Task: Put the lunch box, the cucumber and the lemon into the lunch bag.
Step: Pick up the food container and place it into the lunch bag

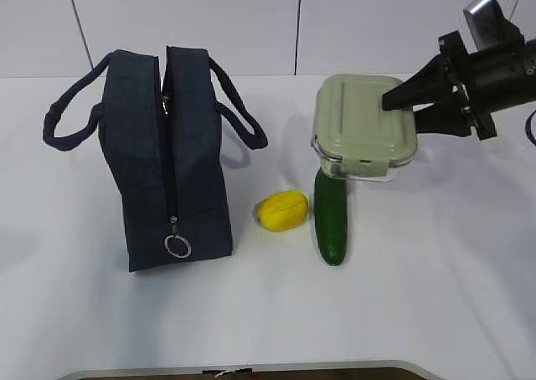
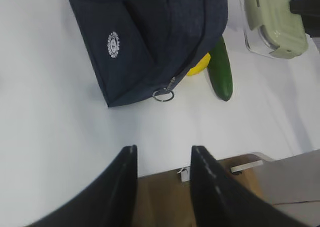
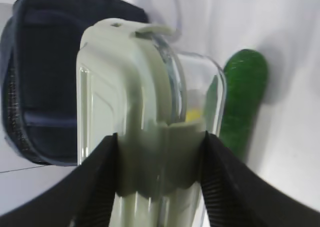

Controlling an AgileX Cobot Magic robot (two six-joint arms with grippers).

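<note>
My right gripper (image 1: 400,110) is shut on the lunch box (image 1: 362,122), a clear container with a sage-green lid, and holds it tilted above the table; in the right wrist view the lunch box (image 3: 150,102) fills the space between the fingers (image 3: 102,182). The dark green cucumber (image 1: 332,215) lies on the table just below it, with the yellow lemon (image 1: 281,210) to its left. The navy lunch bag (image 1: 163,158) stands at the left with its top zipper open. My left gripper (image 2: 162,157) is open and empty above the table's front edge, short of the lunch bag (image 2: 150,37).
The bag's metal ring pull (image 1: 177,245) hangs at its near end. The white table (image 1: 419,313) ends at a front edge (image 2: 210,164) with brown floor beyond. A white wall stands behind the table.
</note>
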